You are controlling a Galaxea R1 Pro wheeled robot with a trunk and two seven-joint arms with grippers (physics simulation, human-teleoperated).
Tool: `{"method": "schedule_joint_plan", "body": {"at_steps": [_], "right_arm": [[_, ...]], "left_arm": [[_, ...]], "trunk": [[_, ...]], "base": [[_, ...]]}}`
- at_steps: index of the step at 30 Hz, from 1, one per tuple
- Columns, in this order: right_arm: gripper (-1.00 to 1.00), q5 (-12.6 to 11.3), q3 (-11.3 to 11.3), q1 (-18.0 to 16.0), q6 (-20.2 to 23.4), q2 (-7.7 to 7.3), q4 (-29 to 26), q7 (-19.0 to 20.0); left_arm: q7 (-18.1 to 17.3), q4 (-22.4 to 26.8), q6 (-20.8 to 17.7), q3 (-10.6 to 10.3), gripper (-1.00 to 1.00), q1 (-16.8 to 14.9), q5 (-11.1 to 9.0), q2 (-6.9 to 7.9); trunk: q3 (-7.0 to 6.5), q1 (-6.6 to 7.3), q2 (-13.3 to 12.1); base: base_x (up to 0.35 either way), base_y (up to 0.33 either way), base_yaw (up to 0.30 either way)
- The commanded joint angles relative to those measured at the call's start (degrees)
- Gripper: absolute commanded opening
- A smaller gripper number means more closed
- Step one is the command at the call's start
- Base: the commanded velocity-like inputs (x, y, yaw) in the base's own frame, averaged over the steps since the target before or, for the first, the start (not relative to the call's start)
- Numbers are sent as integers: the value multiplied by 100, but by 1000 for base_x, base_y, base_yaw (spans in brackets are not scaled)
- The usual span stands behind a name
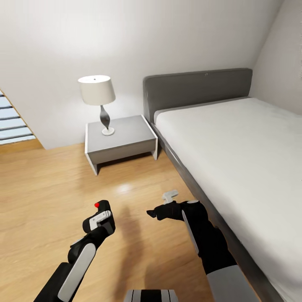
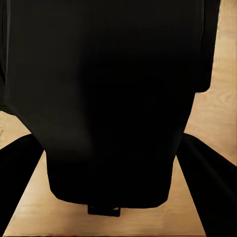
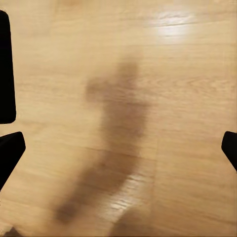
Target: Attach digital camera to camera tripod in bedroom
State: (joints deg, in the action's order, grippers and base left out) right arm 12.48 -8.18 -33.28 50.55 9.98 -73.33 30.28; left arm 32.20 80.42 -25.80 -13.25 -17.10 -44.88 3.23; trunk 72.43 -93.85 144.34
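Note:
The digital camera point(image 1: 105, 206), a small black box with a red spot on its top corner, is held over the wood floor by my left gripper point(image 1: 100, 217), which is shut on it. In the left wrist view the camera's dark body point(image 2: 108, 98) sits between the two black fingers point(image 2: 15, 187). My right gripper point(image 1: 161, 204) hovers open over the floor beside the bed, holding nothing; its fingertips point(image 3: 10, 153) stand wide apart in the right wrist view. The camera tripod is out of view.
A grey upholstered bed point(image 1: 235, 147) with a white mattress runs along the right. A grey nightstand point(image 1: 121, 142) with a white lamp point(image 1: 98, 100) stands against the far wall. Light wood floor point(image 1: 42, 197) spreads to the left and ahead.

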Motion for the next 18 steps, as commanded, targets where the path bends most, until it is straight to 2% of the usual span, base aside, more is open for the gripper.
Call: {"method": "schedule_joint_plan", "body": {"at_steps": [1,18], "right_arm": [[100,62,2,-3,16,2,-6,48],[100,70,18,-3,32,2,-6,46]], "left_arm": [[56,2,-2,-14,-100,-4,-45,7],[57,-108,5,-20,-100,-4,-47,-5]], "trunk": [[-18,4,0],[-395,47,-22]], "base": [[0,0,0],[0,0,0]]}}
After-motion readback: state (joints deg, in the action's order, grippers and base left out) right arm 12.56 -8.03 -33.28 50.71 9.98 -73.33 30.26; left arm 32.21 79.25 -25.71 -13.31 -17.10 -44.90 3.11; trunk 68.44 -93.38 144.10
